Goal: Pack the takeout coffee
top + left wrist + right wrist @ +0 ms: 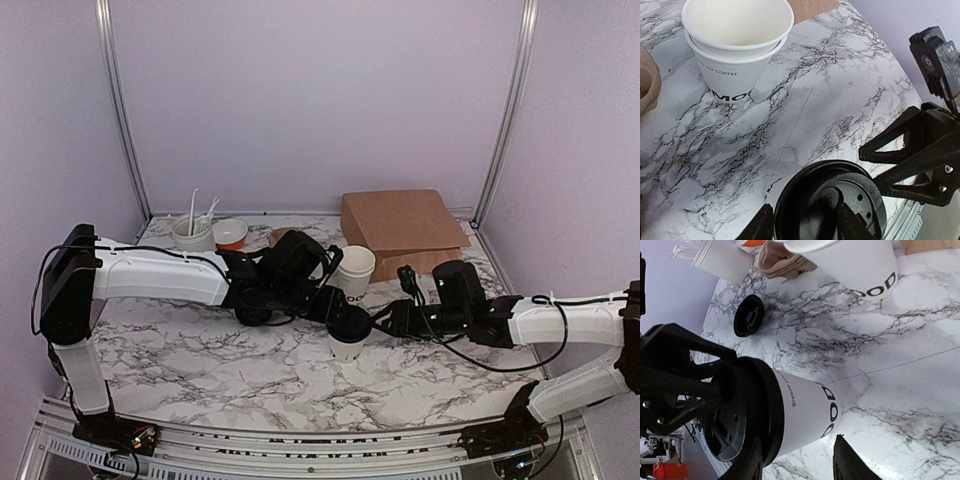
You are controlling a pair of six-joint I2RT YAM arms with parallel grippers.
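Risks first. The takeout coffee (348,335) stands upright mid-worktop (200,355) with both my claws crowded onto it. The likeliest fault is the two claws fouling each other, since their black frames sit close together beside the dome lid (830,192). Second, a paper cup is soft: too hard a squeeze from the right could buckle the wall or pop the lid and spill. Third, an uneven close would shove or tip the cup toward the stack of lidless cups (355,270) just behind it. The brown paper bag (400,230) lies at the back, well apart, so I expect a carry past that stack. My right claw (797,445) has its fingers apart, up by the rim of the lid; one finger is close against the cup and worktop shows beside the other, so not clamped, I judge. My left claw (802,210) has its fingers part-spread at the lid, one by the rim and one over the top; gripping or only resting, I cannot tell
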